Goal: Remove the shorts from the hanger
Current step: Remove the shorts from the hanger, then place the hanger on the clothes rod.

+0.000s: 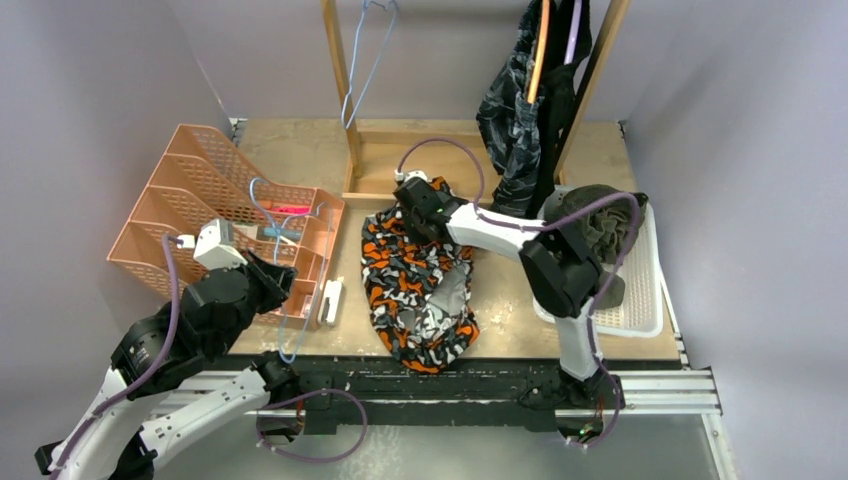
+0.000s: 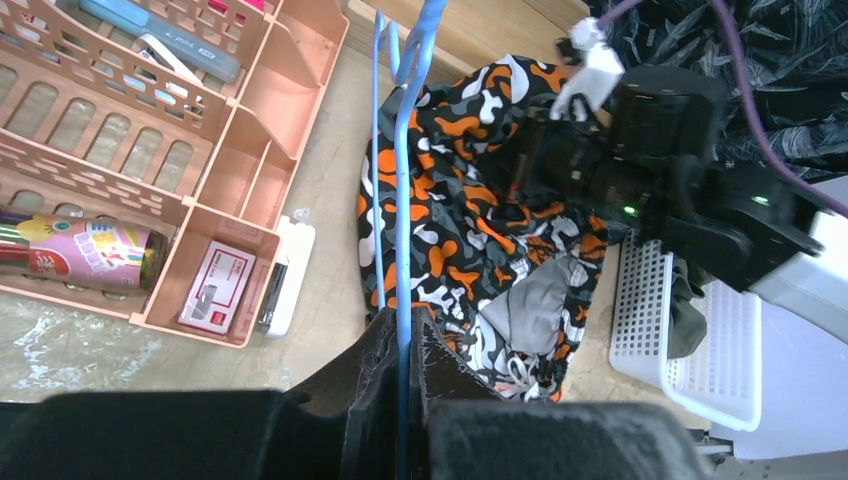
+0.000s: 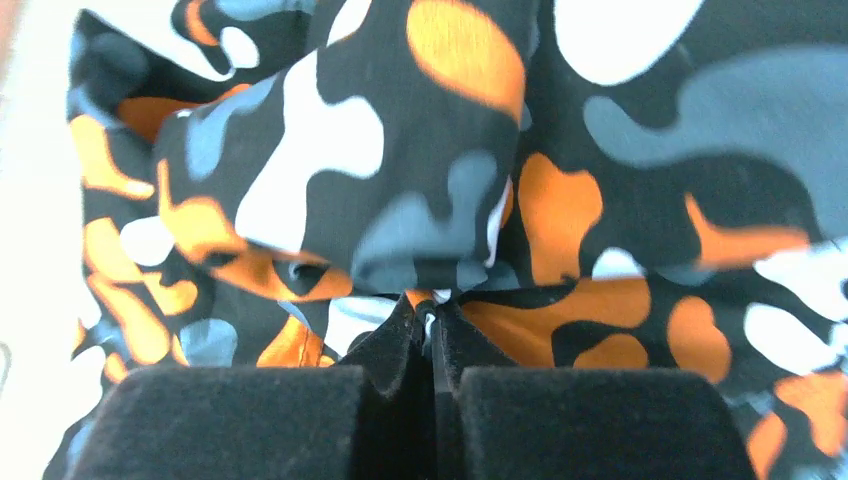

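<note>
Left hand (image 2: 403,345): clenched on the wire of the blue hanger (image 2: 403,200) near the front of the tabletop (image 1: 300,150).
Blue hanger: hangs in the air from that grip over the orange organizer, clear of the shorts. It is not threaded through the fabric.
Orange camouflage shorts (image 1: 420,290): crumpled flat mid-tabletop.
Right hand (image 3: 432,320): pinched shut on a fold at the far end of the shorts.
Step in hand: probably shifting the freed shorts while the left holds the hanger away. A slow, low pull isn't needed, since the hanger is already free of the shorts.
White basket (image 1: 640,290): right of the shorts, holding the olive shorts (image 1: 600,220).
Wooden rack (image 1: 340,90): at the far edge, with the dark camouflage shorts (image 1: 510,110) hanging.
</note>
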Controlling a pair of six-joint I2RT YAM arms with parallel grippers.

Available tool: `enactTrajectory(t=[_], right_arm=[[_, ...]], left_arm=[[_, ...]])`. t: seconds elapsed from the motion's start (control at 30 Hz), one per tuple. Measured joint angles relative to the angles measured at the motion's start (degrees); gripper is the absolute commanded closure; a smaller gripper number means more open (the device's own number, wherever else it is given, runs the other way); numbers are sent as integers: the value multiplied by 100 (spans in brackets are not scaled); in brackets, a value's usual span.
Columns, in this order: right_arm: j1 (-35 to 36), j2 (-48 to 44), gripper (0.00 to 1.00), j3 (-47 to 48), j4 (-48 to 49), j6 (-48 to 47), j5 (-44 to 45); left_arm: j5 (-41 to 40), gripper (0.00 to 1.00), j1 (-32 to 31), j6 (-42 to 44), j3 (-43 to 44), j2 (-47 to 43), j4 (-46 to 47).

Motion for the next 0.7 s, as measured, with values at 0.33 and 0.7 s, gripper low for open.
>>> enactTrajectory(t=[0.33, 0.7], right_arm=[[7, -2776, 100, -55, -52, -96, 424], [761, -3576, 100, -2249, 389, 345, -378]], left_arm=[[22, 100, 0, -37, -52, 20, 79], [426, 100, 0, -9, -173, 221, 529]])
